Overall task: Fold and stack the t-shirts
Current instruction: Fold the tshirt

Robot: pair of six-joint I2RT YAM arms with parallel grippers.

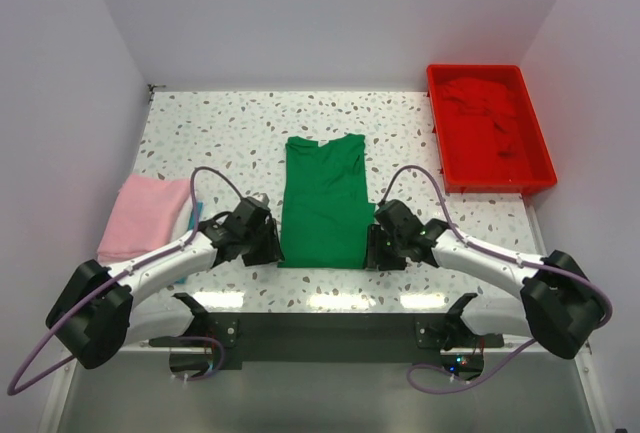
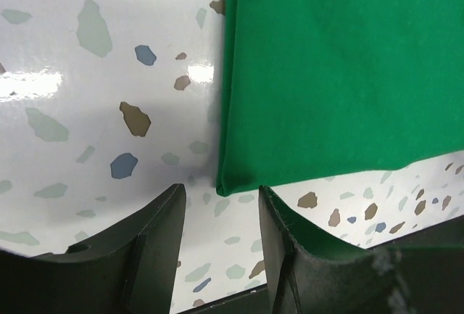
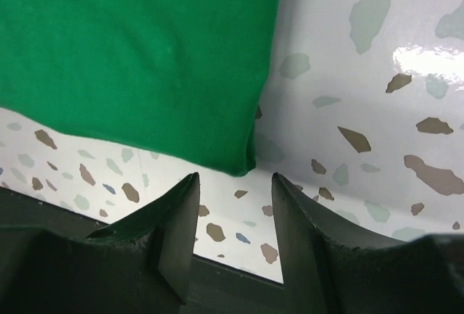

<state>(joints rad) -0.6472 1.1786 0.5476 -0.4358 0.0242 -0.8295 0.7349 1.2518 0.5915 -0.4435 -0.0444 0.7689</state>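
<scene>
A bright green t-shirt (image 1: 322, 201) lies flat mid-table, its sides folded in to a narrow strip with the collar at the far end. My left gripper (image 1: 268, 243) stands open at its near left corner (image 2: 235, 176), fingers just short of the cloth, nothing between them. At the near right corner (image 3: 239, 158) my right gripper (image 1: 376, 248) is open too, empty. A folded pink t-shirt (image 1: 145, 215) rests at the left edge. A red t-shirt (image 1: 485, 113) lies crumpled in the red tray (image 1: 541, 175).
The red tray sits at the far right corner against the wall. The table's dark front edge (image 3: 239, 270) runs on the near side of both grippers. A blue strip (image 1: 194, 218) shows beside the pink shirt. White walls close in three sides.
</scene>
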